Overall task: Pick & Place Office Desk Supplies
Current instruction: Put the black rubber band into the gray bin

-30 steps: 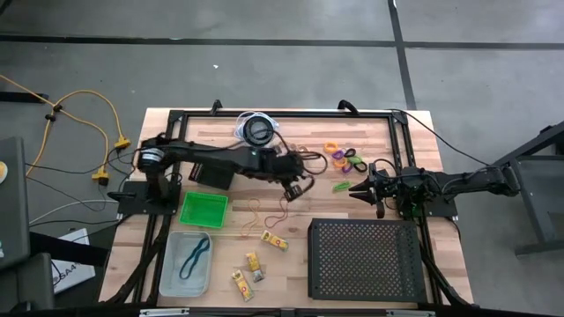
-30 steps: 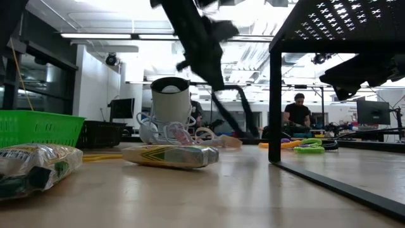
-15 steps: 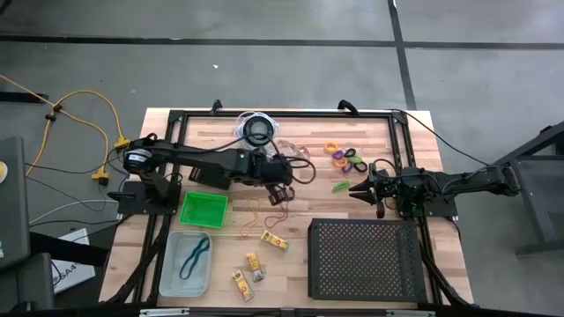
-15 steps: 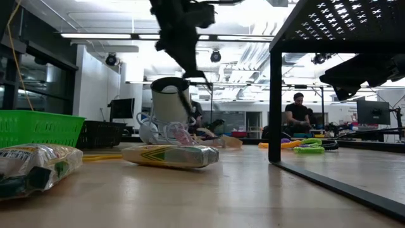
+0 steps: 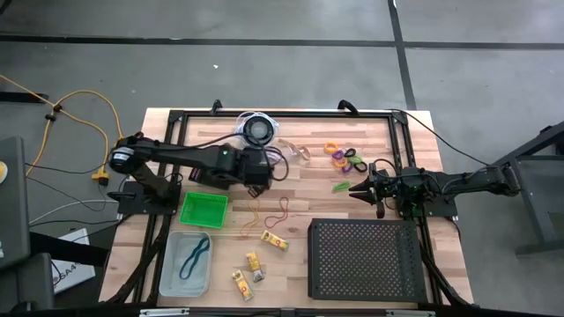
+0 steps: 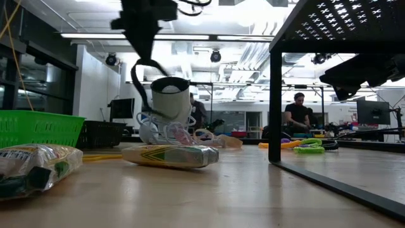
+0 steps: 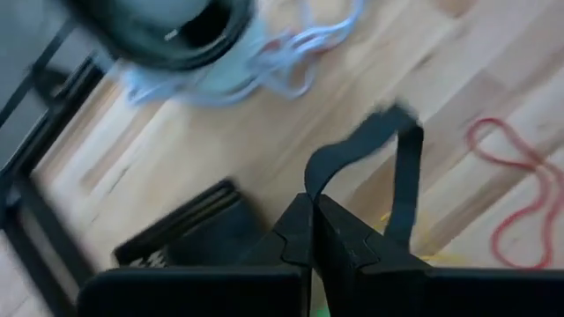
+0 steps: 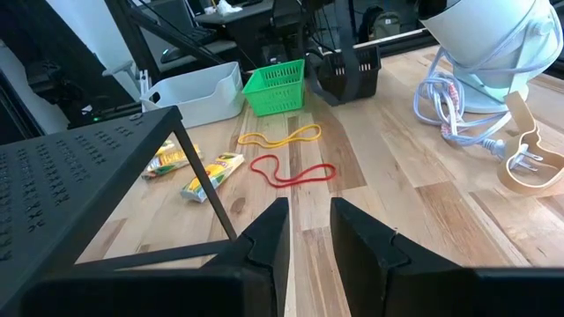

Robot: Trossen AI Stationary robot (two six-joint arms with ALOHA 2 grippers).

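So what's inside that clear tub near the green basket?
A dark rubber band lies inside the clear tub. Nothing else shows through it; the green basket alongside looks empty.

The table (image 5: 352,189) is being seen as pale planked wood with a smooth, matt grain. The green basket (image 5: 204,210) and the clear bin (image 5: 169,273) are being shown as glossy plastic, the perforated tray (image 5: 365,260) as matt black metal. The yellow packet (image 6: 171,156) is being shown in shiny, crinkled wrapping. The dark band (image 7: 388,167) is being shown as matt rubber, like the red band (image 8: 293,171).
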